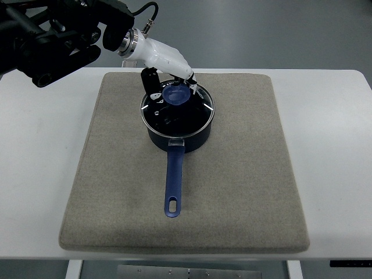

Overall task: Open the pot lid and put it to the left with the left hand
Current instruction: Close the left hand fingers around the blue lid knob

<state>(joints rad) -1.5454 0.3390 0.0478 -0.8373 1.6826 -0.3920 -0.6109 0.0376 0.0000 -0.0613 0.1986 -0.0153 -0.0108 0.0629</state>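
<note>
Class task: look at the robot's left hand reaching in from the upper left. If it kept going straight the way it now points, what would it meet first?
The left hand points down and to the right, at the blue knob of the glass lid on the pot. The knob would come first; the fingers look at or almost on it, though depth is unclear.

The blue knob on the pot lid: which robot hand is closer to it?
Left. The left robot hand is right at the knob on the lid, its fingers around it. The right robot hand is not in the picture.

A white table (35, 168) carries a grey mat (244, 186) bearing a blue pot (177, 131).
</note>
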